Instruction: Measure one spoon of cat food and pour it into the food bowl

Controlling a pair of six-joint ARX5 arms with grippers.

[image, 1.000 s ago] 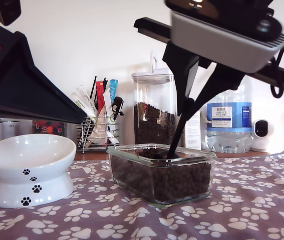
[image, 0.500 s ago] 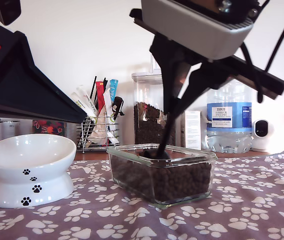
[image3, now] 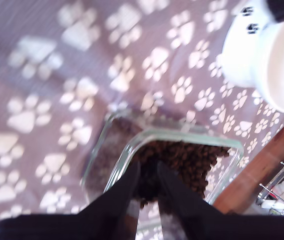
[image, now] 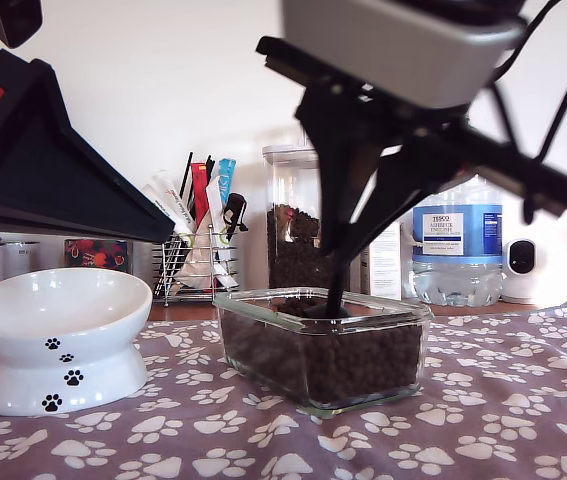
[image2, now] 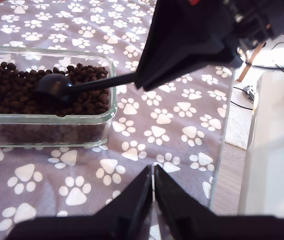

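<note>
My second gripper [image: 341, 235] hangs over the clear glass dish [image: 403, 306] in the middle of the exterior view, shut on the spoon's thin black handle [image: 335, 285]. The handle stands nearly upright. The spoon's round bowl [image2: 54, 85] is dug into the cat food [image2: 11, 85], dark brown pellets that fill the dish. In the second wrist view the fingers [image3: 174, 200] cover the handle above the cat food [image3: 192, 160]. The white food bowl [image: 58, 335] with black paw prints stands at the exterior view's left. My first gripper [image2: 151, 172] is shut on nothing and hovers above the bowl.
A purple paw-print cloth [image: 483, 420] covers the table. Behind the dish stand a tall clear canister of kibble [image: 298, 230], a water bottle [image: 456, 240], a wire rack of sachets [image: 198, 250] and a small white camera [image: 523, 268]. The table edge [image2: 232, 150] lies beyond the dish.
The second gripper has shifted toward the exterior view's left. The spoon handle has swung from a slant to nearly upright in the kibble. The first gripper has stayed still.
</note>
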